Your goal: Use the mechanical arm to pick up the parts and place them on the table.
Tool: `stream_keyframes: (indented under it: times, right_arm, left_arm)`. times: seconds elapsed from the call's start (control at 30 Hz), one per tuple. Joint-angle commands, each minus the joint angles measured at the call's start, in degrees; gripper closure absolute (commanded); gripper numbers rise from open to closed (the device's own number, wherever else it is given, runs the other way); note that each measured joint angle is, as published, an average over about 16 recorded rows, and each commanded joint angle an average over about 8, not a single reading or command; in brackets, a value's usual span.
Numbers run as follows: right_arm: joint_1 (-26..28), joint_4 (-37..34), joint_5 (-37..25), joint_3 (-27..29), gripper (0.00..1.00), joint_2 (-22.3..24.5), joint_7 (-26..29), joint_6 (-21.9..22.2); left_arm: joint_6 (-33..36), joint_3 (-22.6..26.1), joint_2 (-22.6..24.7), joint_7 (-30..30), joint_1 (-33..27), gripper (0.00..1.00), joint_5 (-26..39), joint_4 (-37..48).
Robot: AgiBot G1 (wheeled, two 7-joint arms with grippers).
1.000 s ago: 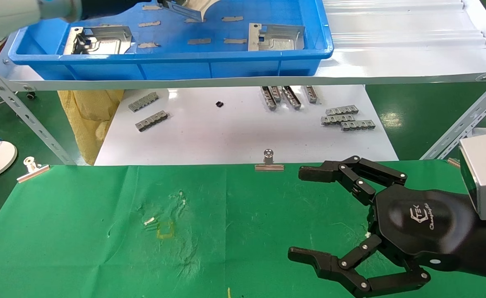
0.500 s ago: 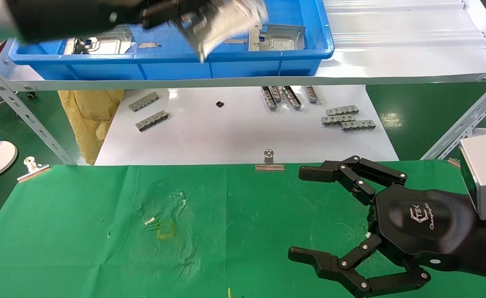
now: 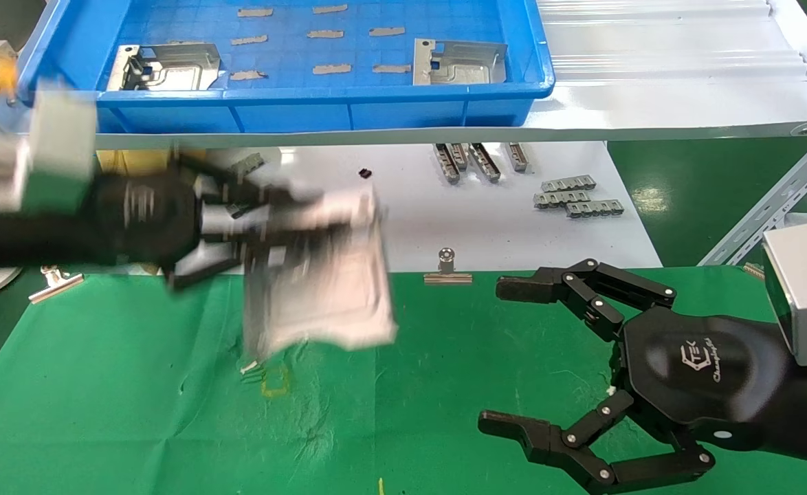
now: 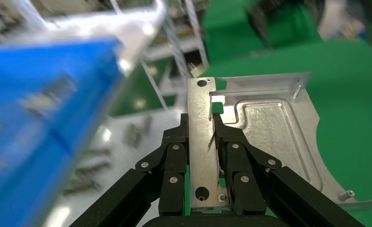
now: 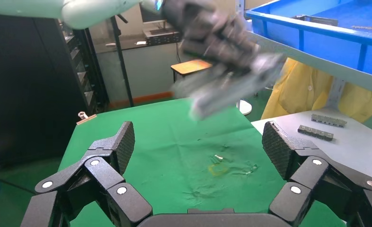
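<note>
My left gripper [image 3: 256, 230] is shut on a silvery stamped metal part [image 3: 324, 285], which it holds in the air above the far edge of the green table [image 3: 135, 412]. The left wrist view shows the fingers [image 4: 177, 146] clamped on the flat edge strip of the part [image 4: 269, 127]. The right wrist view shows the same part [image 5: 231, 90] held above the cloth. Two more parts lie in the blue tray, one at the left [image 3: 163, 67] and one at the right [image 3: 455, 62]. My right gripper [image 3: 506, 357] is open and empty over the table's right side.
The blue tray [image 3: 307, 113] stands on a white shelf [image 3: 651, 103] behind the table. Small grey notched strips [image 3: 575, 196] lie on the white board [image 3: 390, 227] below. Binder clips [image 3: 447, 271] sit on the table's far edge. A yellow mark [image 3: 274, 381] shows on the cloth.
My left gripper has carried the part out of the blue tray, down and toward me, to above the table's far edge. The right arm has not moved.
</note>
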Motion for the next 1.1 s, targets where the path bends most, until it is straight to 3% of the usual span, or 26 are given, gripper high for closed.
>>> stream_keyframes:
  times: [0.03, 0.23, 0.47, 0.53, 0.7, 0.8, 1.1]
  right_arm:
    - [0.0, 0.0, 0.0, 0.0, 0.0, 0.0, 0.0, 0.0]
    - [0.0, 0.0, 0.0, 0.0, 0.0, 0.0, 0.0, 0.0]
    - [0.0, 0.0, 0.0, 0.0, 0.0, 0.0, 0.0, 0.0]
    - [0.0, 0.0, 0.0, 0.0, 0.0, 0.0, 0.0, 0.0]
    - [0.0, 0.0, 0.0, 0.0, 0.0, 0.0, 0.0, 0.0]
    - [0.0, 0.0, 0.0, 0.0, 0.0, 0.0, 0.0, 0.0]
    - [0.0, 0.0, 0.0, 0.0, 0.0, 0.0, 0.0, 0.0]
  left_arm:
    - [-0.21, 2.23, -2.39, 0.29, 2.77, 1.0, -1.5, -4.16]
    - [-1.77, 8.2, -1.47, 8.57, 4.62, 1.0, 5.01, -0.6]
    - [-3.93, 11.03, 2.22, 18.36, 3.63, 0.97, 10.19, 8.79]
    - [-4.32, 11.29, 3.17, 20.41, 3.24, 0.86, 10.77, 11.45]
    - [-4.75, 11.31, 5.2, 24.76, 2.42, 0.24, 11.02, 17.17]
    - [-5.28, 11.28, 6.16, 27.21, 2.06, 0.0, 11.09, 19.99]
    - [-8.0, 10.63, 7.71, 31.78, 0.71, 0.0, 10.56, 26.28]
